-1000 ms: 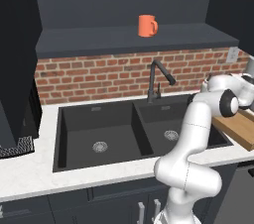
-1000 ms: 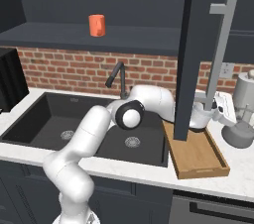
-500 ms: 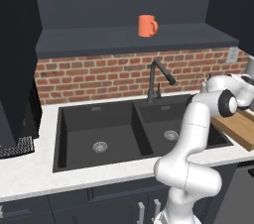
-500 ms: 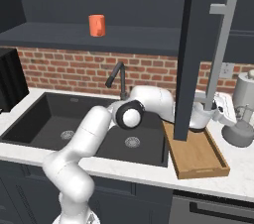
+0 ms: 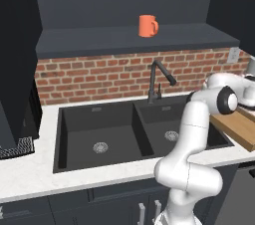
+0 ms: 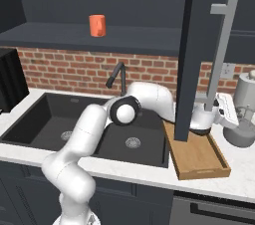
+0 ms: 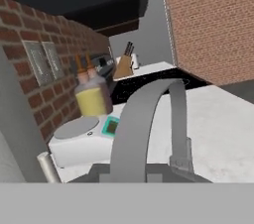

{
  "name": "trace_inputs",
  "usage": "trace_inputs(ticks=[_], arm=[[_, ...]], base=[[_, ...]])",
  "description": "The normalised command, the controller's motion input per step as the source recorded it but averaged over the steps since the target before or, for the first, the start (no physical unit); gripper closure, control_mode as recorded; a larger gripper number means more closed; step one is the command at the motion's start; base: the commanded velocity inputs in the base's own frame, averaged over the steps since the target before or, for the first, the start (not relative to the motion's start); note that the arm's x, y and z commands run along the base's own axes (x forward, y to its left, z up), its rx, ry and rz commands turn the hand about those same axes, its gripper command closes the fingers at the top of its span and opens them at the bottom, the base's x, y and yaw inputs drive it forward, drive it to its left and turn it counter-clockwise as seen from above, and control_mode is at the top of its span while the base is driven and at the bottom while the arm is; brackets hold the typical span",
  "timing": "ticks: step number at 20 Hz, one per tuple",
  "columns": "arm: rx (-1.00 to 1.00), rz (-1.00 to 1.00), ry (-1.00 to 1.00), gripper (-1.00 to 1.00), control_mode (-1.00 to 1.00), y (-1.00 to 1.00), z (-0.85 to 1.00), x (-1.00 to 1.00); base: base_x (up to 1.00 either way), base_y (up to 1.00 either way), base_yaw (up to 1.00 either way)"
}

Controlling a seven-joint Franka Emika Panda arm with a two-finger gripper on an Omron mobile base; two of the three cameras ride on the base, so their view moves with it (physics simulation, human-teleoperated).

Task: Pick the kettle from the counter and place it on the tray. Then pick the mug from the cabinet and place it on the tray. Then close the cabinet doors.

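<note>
Pincer (image 6: 215,115) state unclear, at kettle (image 6: 241,132) handle (image 7: 149,119), beside tray (image 6: 199,157) right rim.

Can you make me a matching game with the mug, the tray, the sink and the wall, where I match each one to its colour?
Things:
1. mug
2. tray
3. sink
4. wall behind the tap

Colours:
A. black
B. red brick
C. orange
D. light brown wood

Pairs: 1-C, 2-D, 3-A, 4-B
</note>
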Motion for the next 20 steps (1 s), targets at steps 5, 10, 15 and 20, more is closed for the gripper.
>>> trace_inputs(ticks=[5,10,15,20], arm=[[-0.2,0.0,-0.03,1.0,-1.0,0.17,0.0,-0.39],[-0.18,0.03,0.01,1.0,-1.0,0.44,-0.13,-0.21],[-0.16,0.05,0.02,1.0,-1.0,0.55,-0.26,-0.18],[-0.12,0.08,0.0,1.0,-1.0,0.47,-0.41,-0.34]], base=[[0.0,0.0,0.0],[0.0,0.0,0.0],[0.0,0.0,0.0],[0.0,0.0,0.0]])
